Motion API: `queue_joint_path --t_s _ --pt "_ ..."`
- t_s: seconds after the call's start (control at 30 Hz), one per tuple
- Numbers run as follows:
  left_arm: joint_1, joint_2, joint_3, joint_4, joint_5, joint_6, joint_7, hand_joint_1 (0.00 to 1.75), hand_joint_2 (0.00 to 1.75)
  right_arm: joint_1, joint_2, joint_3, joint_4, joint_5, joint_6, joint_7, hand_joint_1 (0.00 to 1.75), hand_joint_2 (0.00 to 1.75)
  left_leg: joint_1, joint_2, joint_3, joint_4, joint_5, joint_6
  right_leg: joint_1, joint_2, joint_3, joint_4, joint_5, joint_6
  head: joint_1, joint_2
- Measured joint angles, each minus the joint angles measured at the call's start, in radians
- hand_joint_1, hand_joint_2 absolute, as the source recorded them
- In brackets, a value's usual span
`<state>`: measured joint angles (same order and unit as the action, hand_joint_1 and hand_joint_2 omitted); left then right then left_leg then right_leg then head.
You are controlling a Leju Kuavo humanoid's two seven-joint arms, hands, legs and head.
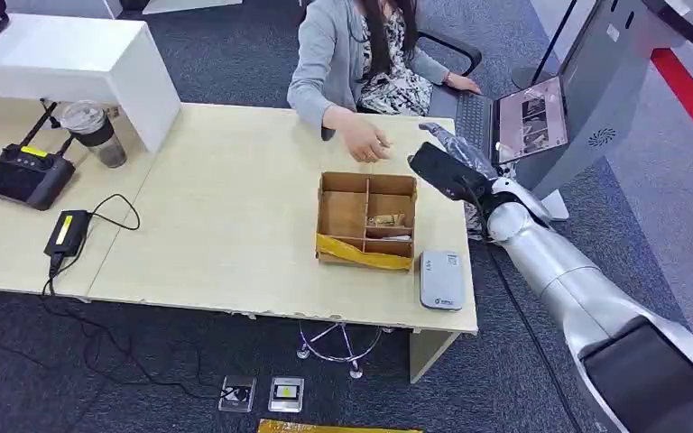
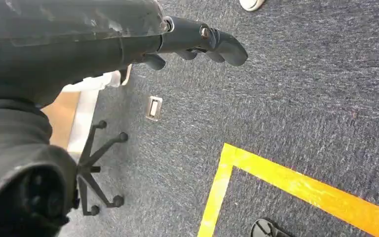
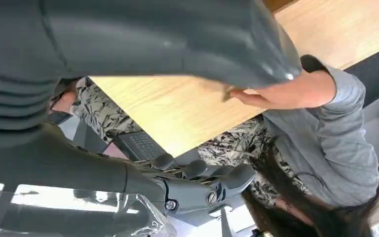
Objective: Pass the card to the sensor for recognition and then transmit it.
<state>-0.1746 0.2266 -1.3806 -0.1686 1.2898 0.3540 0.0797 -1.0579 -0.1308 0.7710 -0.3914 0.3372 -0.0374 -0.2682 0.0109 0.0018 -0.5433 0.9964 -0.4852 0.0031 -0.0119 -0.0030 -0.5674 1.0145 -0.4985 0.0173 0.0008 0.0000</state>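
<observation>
Card not clearly visible, probably in person's hand [image 1: 364,142] at desk [image 1: 235,234] edge. Right hand [image 1: 447,167] raised beside cardboard box [image 1: 366,219], fingers [image 3: 217,180] loosely apart, holding nothing. Risk: fumbled handover, card dropping short of sensor [image 1: 441,280].

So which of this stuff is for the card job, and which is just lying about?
For the job:
- right hand
- sensor
- box with dividers
- person's hand, which seems to hold something small

Lying about:
- controller
- cup
- power brick
- laptop
</observation>
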Motion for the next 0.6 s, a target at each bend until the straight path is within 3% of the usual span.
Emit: queue_joint_path --t_s 0.1,0.13,0.27,0.37,0.6 --pt "0.000 0.000 0.000 0.000 0.010 0.005 0.000 0.00 0.00 0.004 -0.001 -0.002 -0.011 -0.025 -0.006 0.001 0.00 0.00 0.000 0.000 0.000 0.000 0.000 0.000 0.000 0.000 0.000 0.000 0.000 0.000 0.000 0.000" --pt "0.000 -0.001 0.000 0.000 0.013 0.006 0.001 0.00 0.00 0.010 -0.004 -0.004 -0.023 -0.033 -0.003 0.020 0.00 1.75 0.000 0.000 0.001 0.000 0.000 0.000 0.000 0.000 0.001 0.000 0.000 0.000 0.000 0.000" --pt "0.001 -0.005 0.000 0.000 0.021 0.013 0.015 0.00 0.00 0.072 -0.029 -0.013 -0.141 -0.076 0.020 0.129 0.00 1.75 0.000 0.000 0.001 0.000 0.000 0.000 0.000 0.000 0.001 0.000 0.000 0.000 0.000 0.000" --pt "0.002 -0.008 -0.001 0.000 0.034 0.023 0.022 0.00 0.00 0.139 -0.062 -0.027 -0.269 -0.072 -0.015 0.232 0.00 1.75 0.000 0.000 0.001 0.000 0.000 0.000 0.000 0.000 0.001 0.000 0.000 0.000 0.000 0.000" --pt "0.004 -0.016 0.000 0.000 0.050 0.053 0.032 0.00 0.00 0.299 -0.146 -0.029 -0.586 0.123 -0.101 0.415 0.00 1.75 0.000 0.000 0.001 0.000 0.000 0.000 0.000 0.000 0.001 0.000 0.000 0.000 0.000 0.000"
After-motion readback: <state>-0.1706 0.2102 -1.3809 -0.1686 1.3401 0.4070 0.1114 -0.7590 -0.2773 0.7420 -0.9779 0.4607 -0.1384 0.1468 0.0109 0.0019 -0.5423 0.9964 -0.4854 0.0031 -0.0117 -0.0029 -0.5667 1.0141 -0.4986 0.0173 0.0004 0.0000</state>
